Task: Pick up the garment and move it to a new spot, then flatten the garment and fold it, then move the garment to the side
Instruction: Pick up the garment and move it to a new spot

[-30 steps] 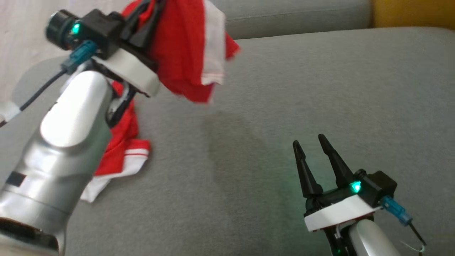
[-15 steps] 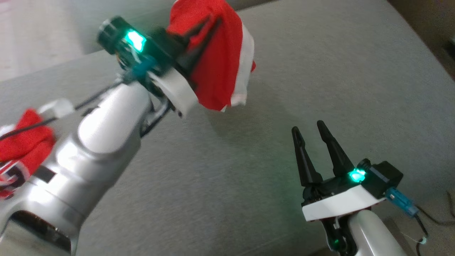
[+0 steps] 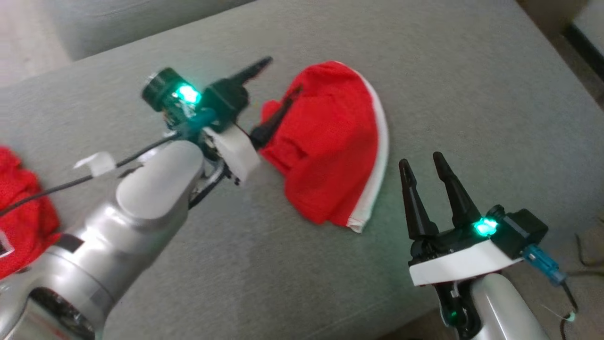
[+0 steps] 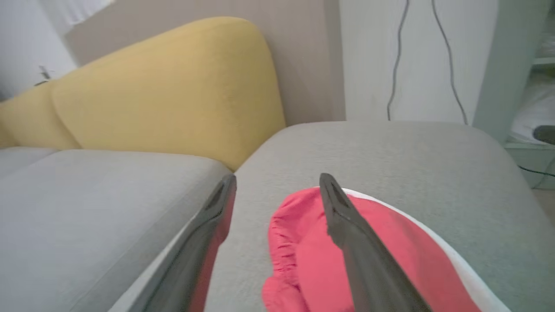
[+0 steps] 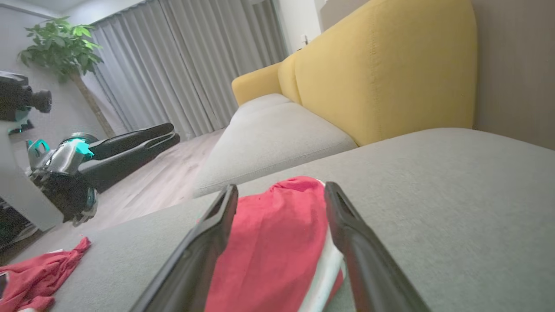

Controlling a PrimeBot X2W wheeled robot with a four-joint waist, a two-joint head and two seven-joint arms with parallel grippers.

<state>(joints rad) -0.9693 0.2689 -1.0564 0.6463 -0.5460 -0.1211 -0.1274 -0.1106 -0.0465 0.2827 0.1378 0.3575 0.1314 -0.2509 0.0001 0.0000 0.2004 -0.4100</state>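
The garment (image 3: 330, 146), red with a white band along one edge, lies crumpled on the grey sofa cushion (image 3: 472, 85). My left gripper (image 3: 282, 74) is open just left of it. One finger (image 3: 278, 113) reaches over the garment's left edge and the other points away over bare cushion. The left wrist view shows the left gripper (image 4: 277, 177) with jaws wide apart and the garment (image 4: 299, 247) under the right-hand finger. My right gripper (image 3: 421, 159) stands open and empty at the lower right, close to the garment's white edge. From the right wrist, the garment (image 5: 269, 234) lies beyond the right gripper (image 5: 281, 187).
A second red cloth (image 3: 23, 208) lies at the cushion's far left, also seen as the red cloth (image 5: 39, 268). A yellow backrest (image 4: 173, 95) rises behind the seat. The cushion's edge drops off at the right, with cables (image 3: 585, 245) on the floor there.
My left gripper has opened and let go of the garment, which now lies on the cushion instead of hanging. The head camera has turned, shifting the whole picture. The right gripper stays open.
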